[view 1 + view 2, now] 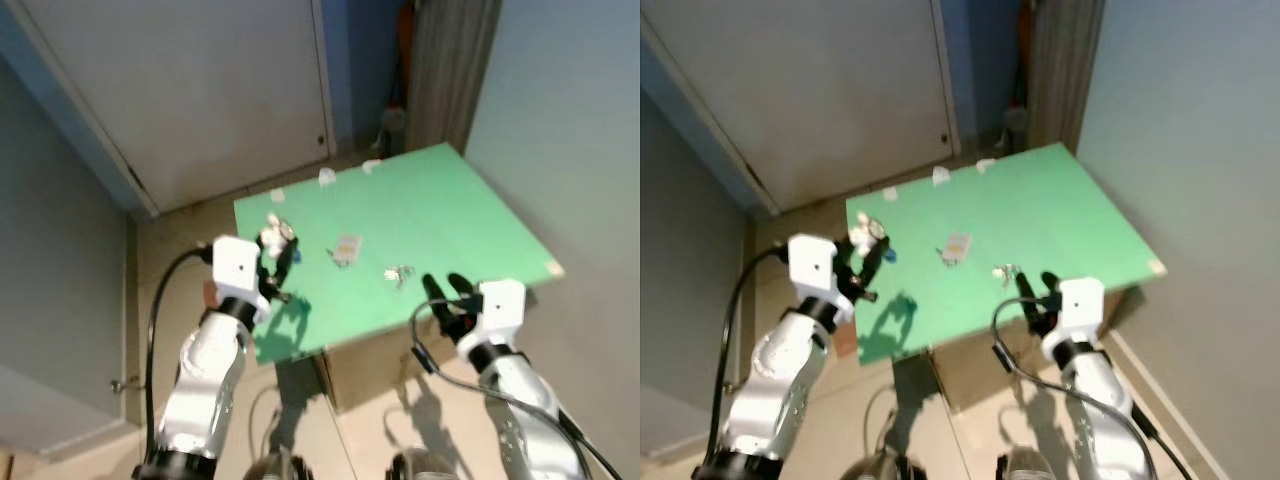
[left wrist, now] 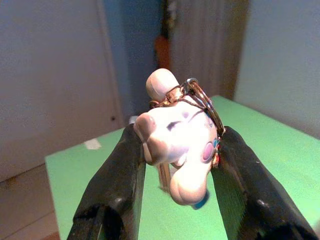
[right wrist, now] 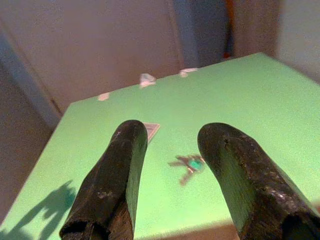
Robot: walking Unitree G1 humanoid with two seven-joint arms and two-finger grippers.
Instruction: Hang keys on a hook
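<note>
While you look down from the head view, your left gripper (image 1: 277, 262) hangs over the near left corner of the green counter (image 1: 450, 205) with its fingers pinched on a keychain (image 1: 274, 236), and your right gripper (image 1: 447, 297) hovers at the near edge, fingers spread and empty, near one loose bunch of keys (image 1: 399, 273) and one small card (image 1: 347, 248). Through the left wrist view, the pale figurine (image 2: 180, 150) looks light, hard and smooth, so I judge it could slip; its metal rings lie draped against its neck and side, by the right finger. Through the right wrist view, you see that one loose bunch lying flat between the parted fingers (image 3: 112, 180).
</note>
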